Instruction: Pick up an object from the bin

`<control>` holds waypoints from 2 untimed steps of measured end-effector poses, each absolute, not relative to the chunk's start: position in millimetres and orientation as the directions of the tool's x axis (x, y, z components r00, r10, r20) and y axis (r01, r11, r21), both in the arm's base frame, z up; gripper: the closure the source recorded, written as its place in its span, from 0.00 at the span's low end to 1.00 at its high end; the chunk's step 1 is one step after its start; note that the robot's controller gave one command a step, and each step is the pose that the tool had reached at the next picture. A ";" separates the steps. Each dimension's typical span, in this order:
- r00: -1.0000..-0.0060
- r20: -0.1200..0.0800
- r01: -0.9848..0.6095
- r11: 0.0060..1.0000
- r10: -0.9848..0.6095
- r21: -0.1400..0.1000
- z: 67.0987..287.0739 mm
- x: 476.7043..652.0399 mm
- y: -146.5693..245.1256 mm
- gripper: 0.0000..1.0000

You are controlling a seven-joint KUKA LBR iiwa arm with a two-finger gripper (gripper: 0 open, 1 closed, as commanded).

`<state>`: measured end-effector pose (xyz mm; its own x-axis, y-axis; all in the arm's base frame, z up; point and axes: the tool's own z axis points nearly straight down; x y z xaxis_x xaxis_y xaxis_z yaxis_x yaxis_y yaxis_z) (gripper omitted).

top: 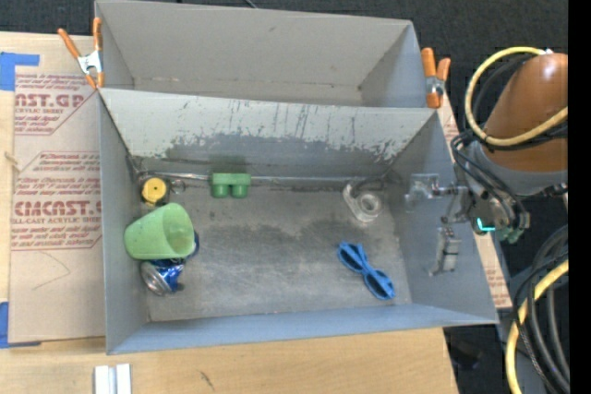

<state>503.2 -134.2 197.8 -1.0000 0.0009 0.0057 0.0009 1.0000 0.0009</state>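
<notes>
Grey bin (259, 60), contents:
- Blue glasses (367, 270), near right of the floor. The clear little cup is the thing closest to the jaws.
- Clear little cup (363, 203), far right.
- Green block (230, 185), far wall, left of centre.
- Yellow disc (153, 190), far left.
- Green cup (160, 232) on its side at left, touching a crushed blue can (164, 276).

Arm (517, 125) at right; jaws by the bin's right wall, and whether they are spread cannot be told.
</notes>
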 end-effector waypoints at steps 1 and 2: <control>-1.000 0.007 -0.002 1.000 -0.002 0.005 133.7 489.8 -57.2 0.00; -0.908 0.003 0.419 0.908 0.419 0.000 74.8 482.4 -59.1 0.00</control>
<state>482.4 -59.1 74.8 -0.9078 0.4193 0.0033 0.4193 0.9079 -0.0002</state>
